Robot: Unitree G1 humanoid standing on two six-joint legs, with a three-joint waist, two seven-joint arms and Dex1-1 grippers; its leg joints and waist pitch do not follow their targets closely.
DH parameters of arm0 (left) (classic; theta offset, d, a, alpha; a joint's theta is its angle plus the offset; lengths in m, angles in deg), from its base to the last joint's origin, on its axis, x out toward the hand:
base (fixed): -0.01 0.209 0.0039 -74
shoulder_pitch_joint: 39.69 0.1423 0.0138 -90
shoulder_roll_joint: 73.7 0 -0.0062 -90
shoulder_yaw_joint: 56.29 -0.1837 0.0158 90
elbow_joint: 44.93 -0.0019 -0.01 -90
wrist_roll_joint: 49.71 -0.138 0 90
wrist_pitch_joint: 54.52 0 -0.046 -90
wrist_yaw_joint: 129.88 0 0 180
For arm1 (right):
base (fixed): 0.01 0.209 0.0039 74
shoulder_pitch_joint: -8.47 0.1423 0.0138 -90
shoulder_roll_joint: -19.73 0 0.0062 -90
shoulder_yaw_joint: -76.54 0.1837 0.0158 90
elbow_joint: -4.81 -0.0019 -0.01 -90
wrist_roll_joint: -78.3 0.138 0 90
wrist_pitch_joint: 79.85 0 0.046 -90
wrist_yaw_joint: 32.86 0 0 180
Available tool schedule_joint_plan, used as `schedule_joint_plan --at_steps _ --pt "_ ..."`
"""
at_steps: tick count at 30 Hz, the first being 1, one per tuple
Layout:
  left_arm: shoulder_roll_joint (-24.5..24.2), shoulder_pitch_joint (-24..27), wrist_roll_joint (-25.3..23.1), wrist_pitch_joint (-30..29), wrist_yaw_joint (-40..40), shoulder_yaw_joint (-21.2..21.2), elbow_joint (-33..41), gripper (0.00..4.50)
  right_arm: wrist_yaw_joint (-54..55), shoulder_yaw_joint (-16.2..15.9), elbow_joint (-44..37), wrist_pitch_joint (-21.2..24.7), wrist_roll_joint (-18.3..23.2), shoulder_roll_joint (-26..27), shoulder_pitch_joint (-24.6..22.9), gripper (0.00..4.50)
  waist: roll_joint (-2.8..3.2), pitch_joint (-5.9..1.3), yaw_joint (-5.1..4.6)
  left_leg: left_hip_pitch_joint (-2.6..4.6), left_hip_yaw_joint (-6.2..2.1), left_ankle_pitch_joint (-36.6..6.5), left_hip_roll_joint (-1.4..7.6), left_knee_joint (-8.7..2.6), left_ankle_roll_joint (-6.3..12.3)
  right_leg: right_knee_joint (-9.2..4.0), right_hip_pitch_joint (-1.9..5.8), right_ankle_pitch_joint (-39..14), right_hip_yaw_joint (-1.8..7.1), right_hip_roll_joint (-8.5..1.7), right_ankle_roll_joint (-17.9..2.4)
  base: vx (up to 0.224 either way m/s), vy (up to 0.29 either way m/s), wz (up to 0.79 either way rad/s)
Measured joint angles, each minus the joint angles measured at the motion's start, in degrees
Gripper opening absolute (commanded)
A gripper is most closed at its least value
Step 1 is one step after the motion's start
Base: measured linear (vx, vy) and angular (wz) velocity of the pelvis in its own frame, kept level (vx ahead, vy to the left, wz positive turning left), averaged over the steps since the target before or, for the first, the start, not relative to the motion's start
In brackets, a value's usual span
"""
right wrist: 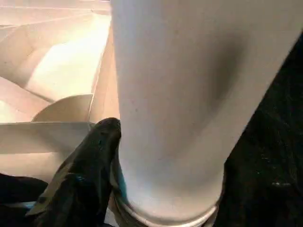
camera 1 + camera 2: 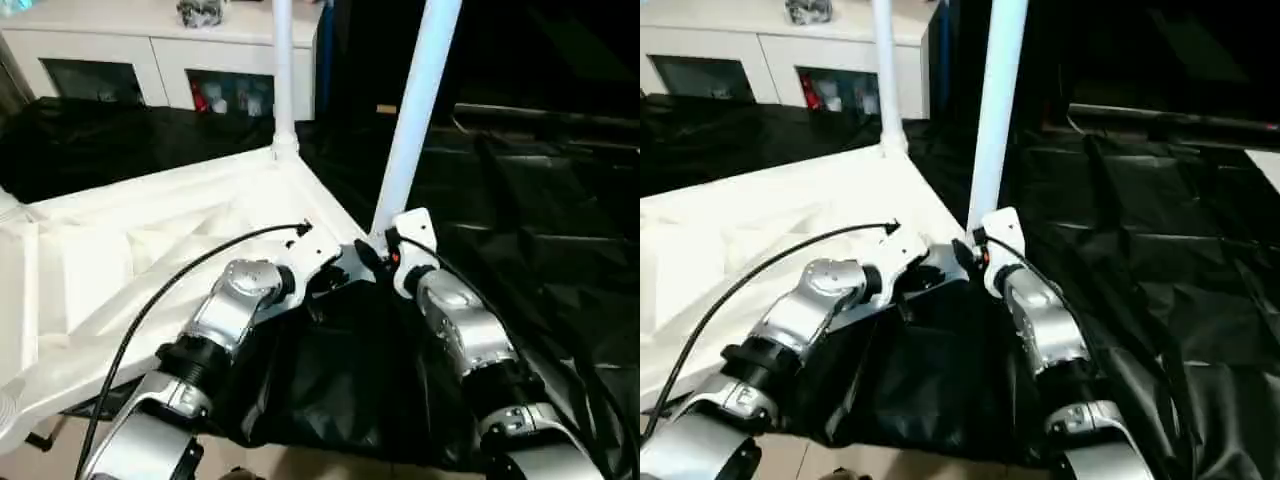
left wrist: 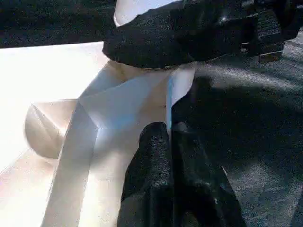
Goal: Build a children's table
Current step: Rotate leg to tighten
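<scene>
- White table top (image 2: 150,250) lies underside up, two legs standing.
- Right gripper (image 2: 375,255) grips the near leg (image 2: 415,110) at its base.
- Left gripper (image 3: 173,142) is closed against the rim.

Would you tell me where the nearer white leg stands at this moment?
The nearer leg rises from the near right corner socket of the upturned table top, between both grippers.

You cannot see either leg's top: the near leg (image 2: 415,110) and far leg (image 2: 282,70) are cropped; cabinet contents (image 2: 230,95) possibly bottles.
</scene>
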Motion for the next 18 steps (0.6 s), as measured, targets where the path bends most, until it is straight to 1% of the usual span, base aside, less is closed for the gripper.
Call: schedule_joint_plan --at_steps 2,3,4,5,6,7,11,14,16,18 --pt "-0.3 0.0 0.0 0.4 0.8 -0.1 0.1 0.0 -1.7 0.2 -0.2 0.0 0.5 0.0 0.0 3.51 0.05 -0.01 0.01 0.0 0.0 0.0 0.0 -0.03 0.0 0.0 -0.01 0.0 0.0 0.0 0.0 0.0 0.0 0.0" --pt "-0.6 0.0 0.1 0.5 1.3 -0.1 0.1 0.0 -2.5 0.2 -0.5 0.0 0.6 -0.1 -0.2 3.66 0.05 0.0 0.02 -0.01 0.0 0.0 0.01 -0.04 0.0 0.0 -0.01 0.0 -0.02 0.0 0.0 0.0 0.0 0.0" --pt "-0.8 0.1 0.1 0.6 1.8 -0.1 0.2 0.0 -3.1 0.2 -0.8 0.0 0.7 -0.4 -0.4 3.66 0.06 0.0 0.01 -0.01 0.0 0.0 0.01 -0.05 0.0 0.0 -0.02 0.0 -0.01 0.0 0.0 0.0 0.0 0.0" --pt "-1.5 0.5 0.2 1.1 2.7 -0.2 0.8 0.0 -5.1 -0.6 -1.7 0.0 0.9 -1.4 -1.0 3.87 0.06 0.0 0.07 0.0 0.0 0.0 0.01 -0.09 0.0 -0.01 -0.03 0.0 -0.02 0.0 0.0 0.0 0.0 0.0" --pt "-1.8 0.8 0.3 1.3 3.2 -0.2 1.1 0.0 -6.0 -0.9 -1.9 0.0 0.9 -1.7 -1.2 3.87 0.06 0.0 0.06 0.0 0.0 0.0 0.02 -0.09 0.0 -0.02 -0.03 0.0 -0.02 0.0 0.0 0.0 0.0 0.0" --pt "-2.7 1.7 0.5 2.0 4.8 -0.3 2.2 0.0 -8.9 -1.8 -2.5 0.1 1.1 -2.7 -1.7 3.96 0.08 0.01 0.08 0.0 0.0 0.0 0.02 -0.13 0.0 -0.01 -0.04 0.0 -0.02 0.0 0.0 0.0 0.0 0.0" --pt "-4.6 3.8 1.1 3.0 9.2 -1.0 5.6 0.0 -15.7 -3.6 -5.7 0.2 2.1 -5.5 -3.5 3.96 0.1 0.03 0.41 -0.03 0.01 0.0 0.03 -0.16 0.0 -0.01 -0.06 0.0 -0.04 0.0 0.0 0.0 0.0 0.0" --pt "-7.2 5.9 2.5 3.9 13.6 -1.5 8.5 0.0 -24.9 -6.2 -9.5 0.2 3.3 -10.2 -5.7 3.96 0.12 0.04 0.53 -0.06 0.01 0.0 0.03 -0.13 0.0 -0.01 -0.05 0.0 -0.03 0.0 0.0 0.0 0.0 0.0" --pt "-8.8 6.8 3.4 4.4 16.4 -1.6 9.8 0.0 -29.8 -7.4 -11.4 0.1 3.8 -12.4 -6.5 3.96 0.15 0.06 0.57 -0.06 0.01 0.0 0.04 -0.13 0.0 0.0 -0.05 0.0 -0.04 0.0 0.0 0.0 0.0 0.0" --pt "-9.5 7.1 4.1 4.6 18.3 -1.5 10.4 0.0 -32.6 -7.9 -12.7 0.1 4.4 -13.9 -6.9 3.96 0.18 0.08 0.62 -0.07 0.01 0.0 0.04 -0.14 0.0 0.0 -0.05 -0.1 -0.04 0.0 0.2 0.0 0.0 0.0"
